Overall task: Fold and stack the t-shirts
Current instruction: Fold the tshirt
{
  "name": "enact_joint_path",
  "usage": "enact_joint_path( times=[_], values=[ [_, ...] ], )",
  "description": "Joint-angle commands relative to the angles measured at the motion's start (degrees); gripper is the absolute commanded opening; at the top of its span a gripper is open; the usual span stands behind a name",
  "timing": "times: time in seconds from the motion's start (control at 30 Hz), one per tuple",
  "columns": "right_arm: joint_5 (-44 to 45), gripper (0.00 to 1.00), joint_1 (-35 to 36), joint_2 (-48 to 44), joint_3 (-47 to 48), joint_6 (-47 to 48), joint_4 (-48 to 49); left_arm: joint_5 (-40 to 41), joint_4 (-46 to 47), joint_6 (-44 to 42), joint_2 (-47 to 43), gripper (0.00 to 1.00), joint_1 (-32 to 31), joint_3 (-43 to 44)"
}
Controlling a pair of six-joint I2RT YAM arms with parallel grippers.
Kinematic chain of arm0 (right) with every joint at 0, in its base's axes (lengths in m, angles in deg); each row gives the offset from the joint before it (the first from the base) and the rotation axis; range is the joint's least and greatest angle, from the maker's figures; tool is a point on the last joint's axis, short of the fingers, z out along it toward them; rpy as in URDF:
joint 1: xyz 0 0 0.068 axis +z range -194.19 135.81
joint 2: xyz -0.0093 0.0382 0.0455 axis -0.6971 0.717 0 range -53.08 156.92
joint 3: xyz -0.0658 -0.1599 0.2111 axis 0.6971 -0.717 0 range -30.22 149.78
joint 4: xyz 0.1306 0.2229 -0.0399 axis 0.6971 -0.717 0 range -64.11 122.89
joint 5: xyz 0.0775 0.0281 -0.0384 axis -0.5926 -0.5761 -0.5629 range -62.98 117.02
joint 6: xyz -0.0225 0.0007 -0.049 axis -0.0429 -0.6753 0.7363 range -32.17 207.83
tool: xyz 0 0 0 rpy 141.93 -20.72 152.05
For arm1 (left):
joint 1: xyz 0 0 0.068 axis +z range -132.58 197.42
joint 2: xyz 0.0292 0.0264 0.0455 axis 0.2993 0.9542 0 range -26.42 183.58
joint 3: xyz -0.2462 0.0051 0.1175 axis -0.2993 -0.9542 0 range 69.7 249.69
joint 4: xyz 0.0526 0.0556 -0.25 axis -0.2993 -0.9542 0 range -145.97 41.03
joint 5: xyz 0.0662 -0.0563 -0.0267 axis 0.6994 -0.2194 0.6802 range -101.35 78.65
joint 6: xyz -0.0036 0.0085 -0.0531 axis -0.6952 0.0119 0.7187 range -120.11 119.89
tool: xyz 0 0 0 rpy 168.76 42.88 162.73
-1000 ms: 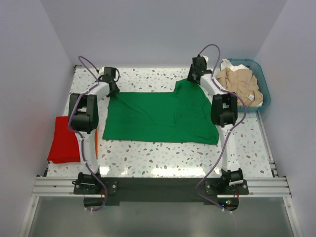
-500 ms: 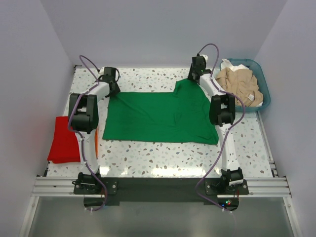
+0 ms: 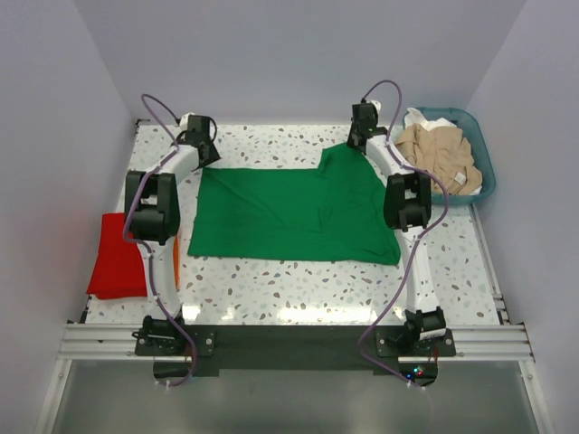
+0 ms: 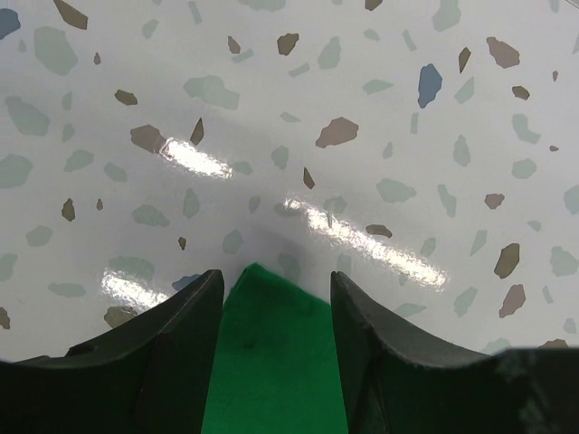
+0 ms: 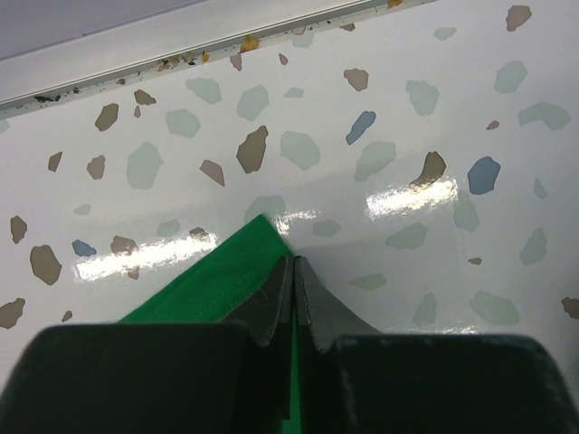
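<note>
Green t-shirt (image 3: pixel 294 212) flat | right gripper (image 5: pixel 292 264) pinching its corner | left gripper (image 4: pixel 276 278) spread

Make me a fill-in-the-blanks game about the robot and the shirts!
The spread-out t-shirt is coloured ____.
The right gripper is ____ on its corner.
The beige t-shirt lies in the teal ____.
The folded t-shirt beside the left arm is ____.
Missing words: green, shut, basket, red.
</note>
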Motion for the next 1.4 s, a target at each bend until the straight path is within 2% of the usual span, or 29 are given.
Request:
enact_joint_path(
  times=[0.0,0.17,0.37,0.9,1.13,1.37],
  values=[
    [0.07,0.01,-0.33,-1.16,-0.87,-0.07,-1.74,0.85,0.01,-1.28,-0.62,0.56,0.82,4.21],
    [0.60,0.00,-0.77,-2.92,-2.90,-0.77,-0.86,1.47,-1.49,-1.72,1.14,0.55,0.82,6.23],
    [0.86,0.00,-1.47,-6.34,-7.03,-1.47,0.90,1.47,-2.11,-1.89,2.64,0.49,0.82,7.03],
    [-0.81,0.00,-3.58,-11.18,-10.81,-3.32,2.04,0.77,-3.42,-1.28,4.13,0.39,0.56,6.15],
    [-1.60,0.00,-3.93,-12.76,-11.16,-4.02,2.30,0.85,-3.86,-1.19,4.40,0.38,0.47,5.88],
    [-2.74,0.00,-4.20,-14.96,-12.30,-4.55,3.09,0.59,-4.21,-1.01,5.01,0.31,0.29,5.53]
  ],
)
